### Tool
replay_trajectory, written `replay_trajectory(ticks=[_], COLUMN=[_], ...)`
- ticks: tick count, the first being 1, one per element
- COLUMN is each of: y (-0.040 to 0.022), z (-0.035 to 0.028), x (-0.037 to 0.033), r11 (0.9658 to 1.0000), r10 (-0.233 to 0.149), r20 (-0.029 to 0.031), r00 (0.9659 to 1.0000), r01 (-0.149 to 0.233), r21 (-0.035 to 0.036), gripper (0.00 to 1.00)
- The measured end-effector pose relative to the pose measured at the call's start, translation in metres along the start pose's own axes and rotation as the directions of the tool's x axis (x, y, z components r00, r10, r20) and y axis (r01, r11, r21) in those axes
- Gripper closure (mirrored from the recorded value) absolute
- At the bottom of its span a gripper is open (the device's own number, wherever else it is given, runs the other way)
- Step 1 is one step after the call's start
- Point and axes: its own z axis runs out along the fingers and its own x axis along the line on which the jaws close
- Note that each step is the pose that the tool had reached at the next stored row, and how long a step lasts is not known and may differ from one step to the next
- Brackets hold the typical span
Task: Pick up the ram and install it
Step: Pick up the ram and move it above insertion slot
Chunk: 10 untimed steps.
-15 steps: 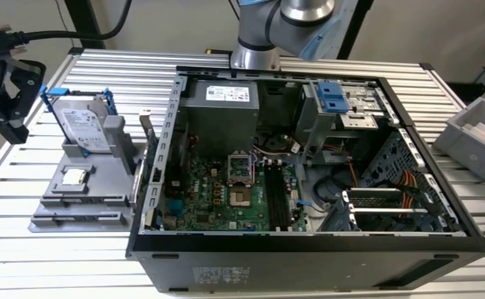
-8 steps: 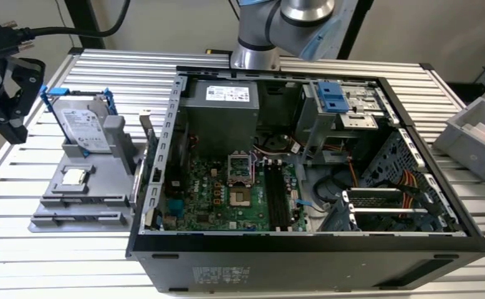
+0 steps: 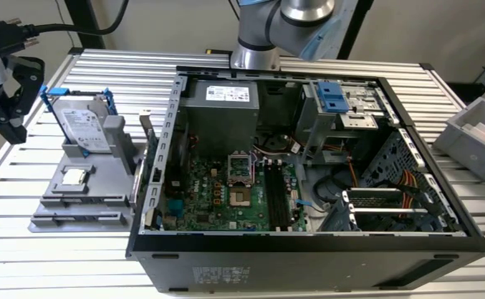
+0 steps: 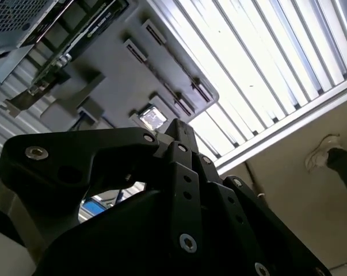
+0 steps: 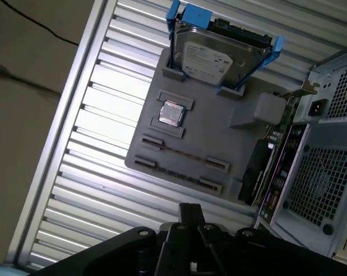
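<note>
The ram (image 5: 185, 154) is a thin stick standing on its edge between two small clips of the grey holder tray (image 5: 219, 132), just below the silver processor chip (image 5: 171, 114). My gripper (image 5: 190, 215) hangs over the slatted table beside that tray, a short way from the ram and holding nothing that I can see. In the exterior view the gripper (image 3: 10, 124) is at the far left, above and left of the tray (image 3: 101, 187). The long black motherboard slots (image 3: 276, 199) inside the open computer case (image 3: 309, 249) stand empty.
A hard drive in a blue frame (image 5: 219, 54) leans at the tray's far end. An expansion card (image 3: 147, 146) stands between tray and case. A grey bin (image 3: 475, 140) sits at the exterior view's right. The arm's base (image 3: 255, 53) rises behind the case.
</note>
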Motion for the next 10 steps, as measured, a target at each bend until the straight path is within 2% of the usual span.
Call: replay_trajectory(ticks=[5, 10], y=[0.0, 0.0], z=[0.0, 0.0], x=[0.0, 0.0], r11=[0.9989, 0.9954], r10=[-0.046, -0.096], r20=[-0.0023, -0.0047], r00=[0.9989, 0.9954], r01=[0.046, 0.096], r21=[-0.0008, -0.0018], gripper=[1.0, 1.0])
